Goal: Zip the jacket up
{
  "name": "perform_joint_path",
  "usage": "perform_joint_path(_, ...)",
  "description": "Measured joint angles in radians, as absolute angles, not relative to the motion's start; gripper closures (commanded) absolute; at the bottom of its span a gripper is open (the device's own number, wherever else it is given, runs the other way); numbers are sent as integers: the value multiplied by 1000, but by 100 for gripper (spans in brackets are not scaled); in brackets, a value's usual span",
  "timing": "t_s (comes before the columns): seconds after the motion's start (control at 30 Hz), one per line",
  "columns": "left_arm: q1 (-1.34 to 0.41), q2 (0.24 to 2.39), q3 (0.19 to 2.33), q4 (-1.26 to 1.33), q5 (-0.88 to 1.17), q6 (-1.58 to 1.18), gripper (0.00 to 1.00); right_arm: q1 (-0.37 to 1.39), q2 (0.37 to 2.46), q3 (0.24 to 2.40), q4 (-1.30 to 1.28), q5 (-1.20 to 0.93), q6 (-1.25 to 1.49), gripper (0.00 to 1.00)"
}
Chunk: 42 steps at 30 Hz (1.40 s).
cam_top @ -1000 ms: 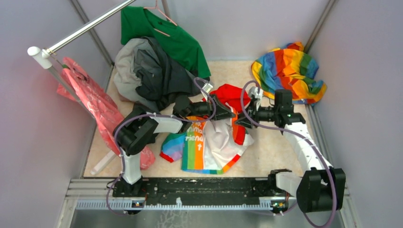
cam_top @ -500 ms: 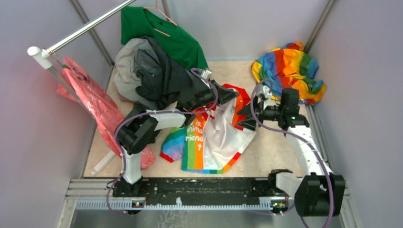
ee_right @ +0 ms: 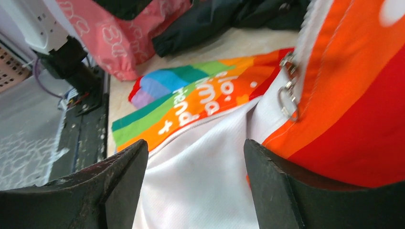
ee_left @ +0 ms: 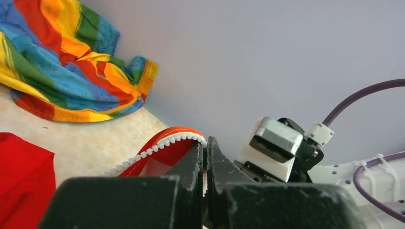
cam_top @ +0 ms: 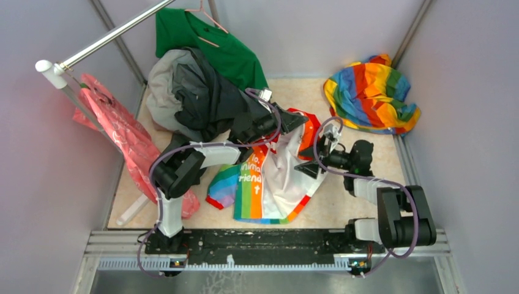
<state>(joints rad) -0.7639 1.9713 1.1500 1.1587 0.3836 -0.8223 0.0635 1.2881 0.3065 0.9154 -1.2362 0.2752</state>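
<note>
jacket (cam_top: 275,184) crumpled mid-frame | left gripper (cam_top: 298,121) pinching its zipper strip (ee_left: 157,149), upper centre | right gripper (cam_top: 304,160) 2 jaws spread at jacket's right edge | dark grey garment (cam_top: 202,92) heaped upper left, against left arm | rainbow cloth (cam_top: 371,92) upper right

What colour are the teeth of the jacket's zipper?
White teeth on an orange-red strip, clearest in the left wrist view.

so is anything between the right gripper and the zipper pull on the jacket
Nothing visible does. From the right wrist, the zipper pull hangs in plain sight beyond the open right gripper, with only white cloth of the jacket beneath. The left gripper, shut on the toothed zipper edge, is not in between.
</note>
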Motion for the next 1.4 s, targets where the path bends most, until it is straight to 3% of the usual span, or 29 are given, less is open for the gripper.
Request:
perform_joint_path(0.2, -788, 1961, 1121, 1186, 368, -857, 100, 64, 1304, 307, 1131, -1143, 376, 28)
perform_joint_path(0.4, -804, 1952, 1117, 1189, 358, -879, 100, 64, 1308, 309, 1127, -1046, 436, 40)
perform_joint_path(0.67, -805, 1924, 1111, 1186, 331, -883, 100, 64, 1347, 368, 990, -1016, 493, 33)
perform_joint_path(1.07, -807, 1901, 1094, 1197, 327, -950, 100, 64, 1382, 369, 1192, -1029, 720, 37)
perform_joint_path(1.27, -816, 1890, 1089, 1198, 327, -972, 100, 64, 1382, 369, 1255, -1030, 785, 46)
perform_joint_path(1.4, -823, 1875, 1080, 1198, 327, -977, 100, 64, 1380, 369, 1300, -1037, 821, 61)
